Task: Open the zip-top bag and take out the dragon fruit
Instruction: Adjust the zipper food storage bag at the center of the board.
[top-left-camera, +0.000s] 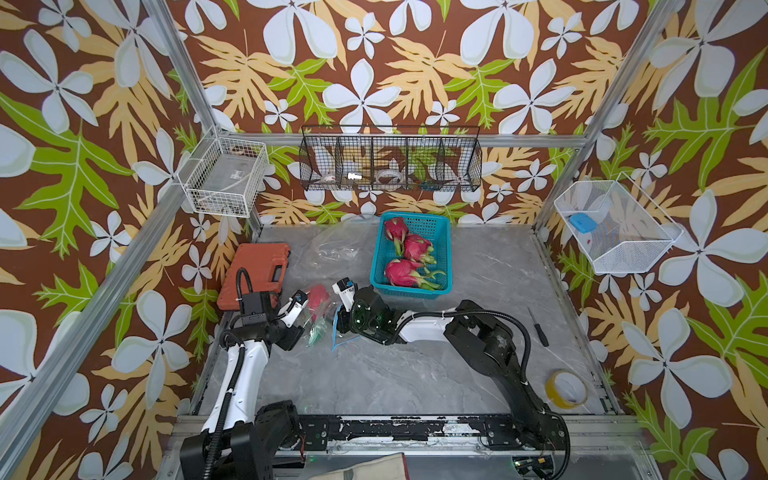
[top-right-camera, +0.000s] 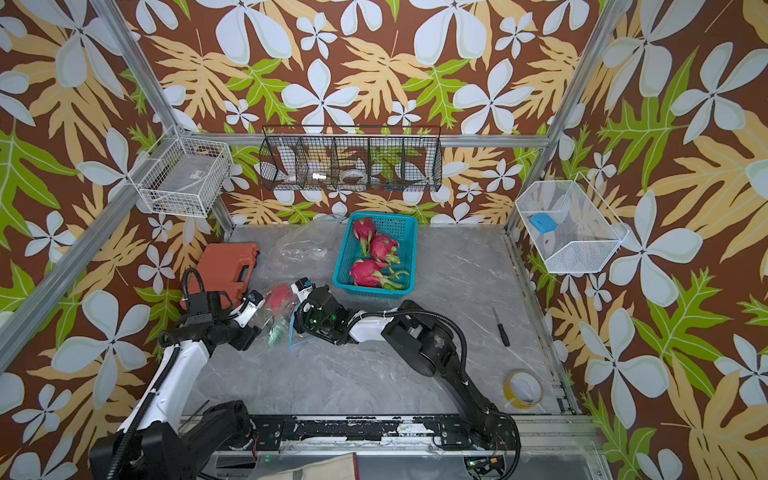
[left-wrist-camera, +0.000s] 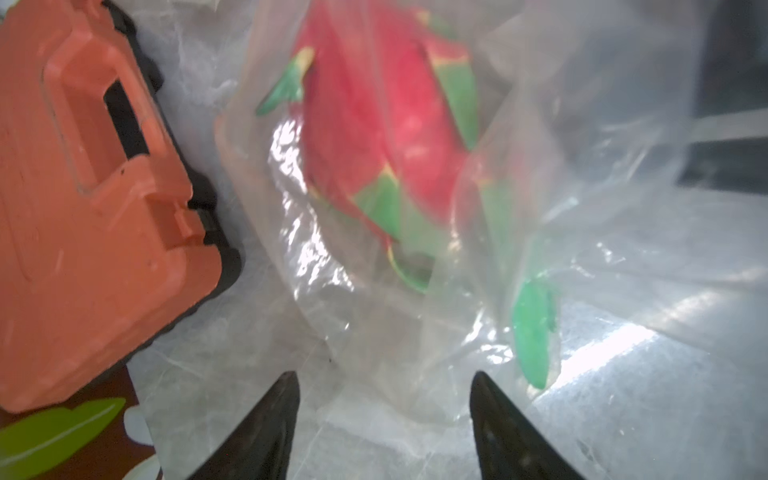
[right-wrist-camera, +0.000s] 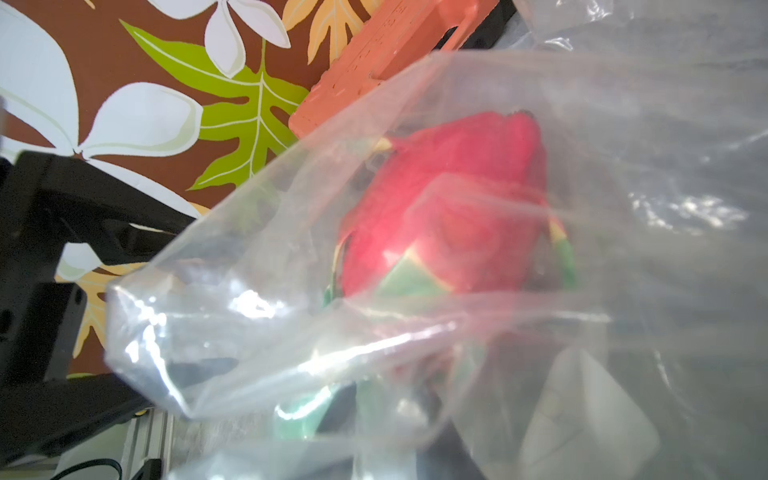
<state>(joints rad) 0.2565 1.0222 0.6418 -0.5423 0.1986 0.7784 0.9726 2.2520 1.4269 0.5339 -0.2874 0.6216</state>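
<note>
The clear zip-top bag (top-left-camera: 323, 320) lies left of centre on the grey table, with a bright red dragon fruit (top-left-camera: 319, 296) (top-right-camera: 279, 297) inside it. Its blue zip strip (top-left-camera: 337, 334) faces the right. My left gripper (top-left-camera: 297, 309) (left-wrist-camera: 384, 376) stands open at the bag's left side, its jaws apart with only plastic ahead of them. On the bag's right side is my right gripper (top-left-camera: 343, 303). In the right wrist view, bag plastic (right-wrist-camera: 249, 311) covers its jaws and the fruit (right-wrist-camera: 449, 216) shows through. Three more dragon fruits (top-left-camera: 401, 272) lie in a blue basket (top-left-camera: 376, 266).
An orange tool case (top-left-camera: 255, 274) lies just left of the bag, close to the left arm. An empty clear bag (top-left-camera: 332, 245) lies behind it. A screwdriver (top-left-camera: 538, 326) and a tape roll (top-left-camera: 566, 388) lie at the right. Wire baskets hang on the walls.
</note>
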